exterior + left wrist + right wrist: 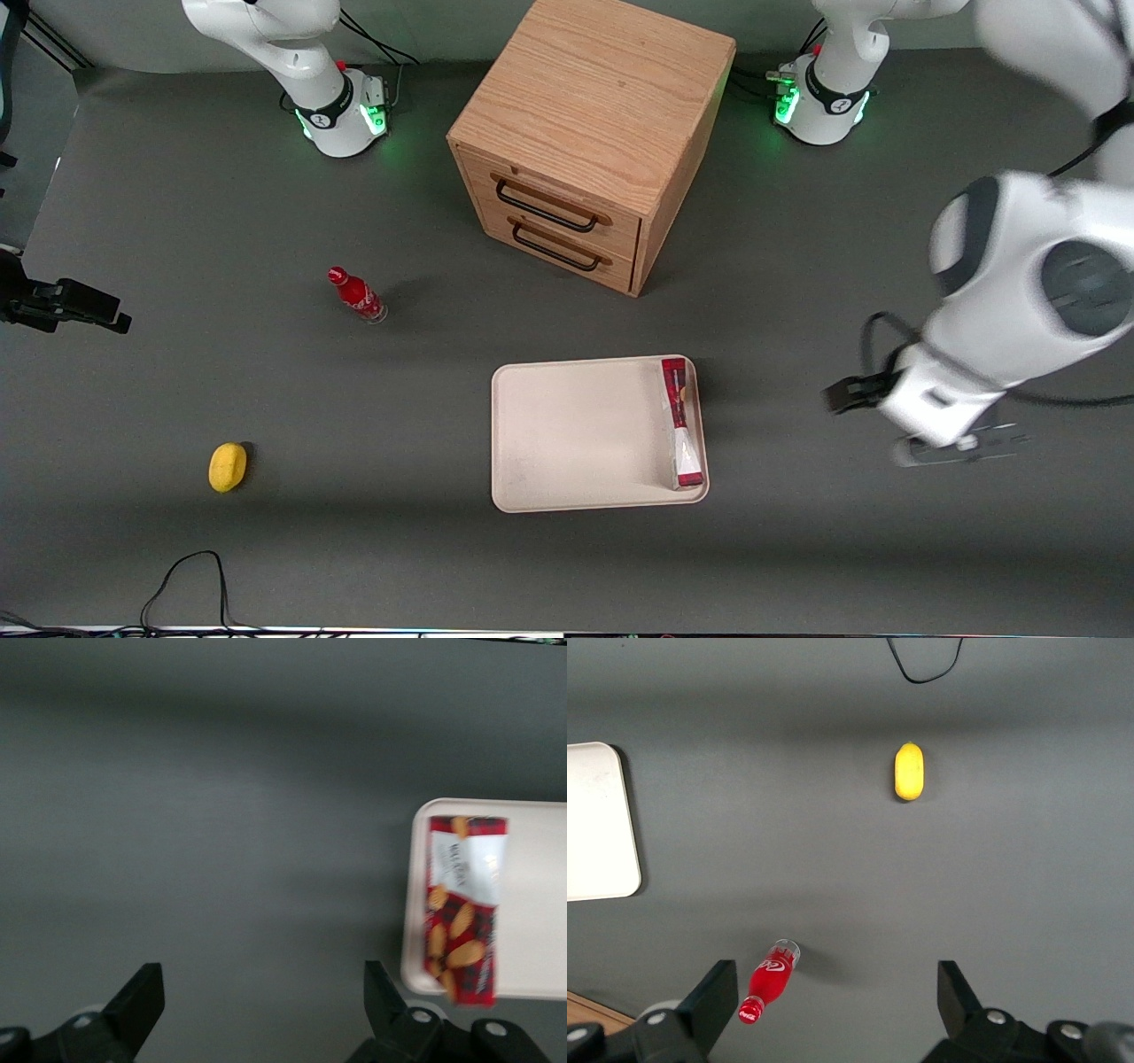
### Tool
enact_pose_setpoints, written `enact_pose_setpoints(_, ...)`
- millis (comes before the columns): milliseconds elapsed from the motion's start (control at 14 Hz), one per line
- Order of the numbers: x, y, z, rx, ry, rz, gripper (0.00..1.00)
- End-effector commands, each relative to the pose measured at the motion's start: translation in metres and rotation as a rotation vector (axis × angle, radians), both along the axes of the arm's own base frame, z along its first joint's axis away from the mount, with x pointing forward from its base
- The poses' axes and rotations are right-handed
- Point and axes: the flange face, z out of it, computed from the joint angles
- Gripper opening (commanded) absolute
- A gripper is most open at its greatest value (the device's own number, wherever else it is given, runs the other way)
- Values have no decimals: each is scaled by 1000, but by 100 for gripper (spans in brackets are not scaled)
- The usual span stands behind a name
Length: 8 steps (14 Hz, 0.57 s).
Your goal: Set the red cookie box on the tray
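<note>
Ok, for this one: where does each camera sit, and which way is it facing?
Front view: high, facing both arm bases, looking down on the tray, red cookie box and cabinet; the left arm's pincer hangs beside the tray.
Left wrist view: looks down between open fingers at tray and box.
Right wrist view: looks down at bottle and lemon.
All three show the tray.

Front view: looking steeply down, taking in the whole table (266, 372).
Left wrist view: facing down past the gripper (261, 1001), closer in.
Shared: both are showing the tray (576, 425) (532, 904).
</note>
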Motion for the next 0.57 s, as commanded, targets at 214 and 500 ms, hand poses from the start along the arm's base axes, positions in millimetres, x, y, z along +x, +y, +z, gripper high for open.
enact_pose_setpoints(214, -124, 69, 77, -7, 6, 74, 100)
enact_pose_setpoints(500, -165, 95, 96, -20, 14, 1, 100)
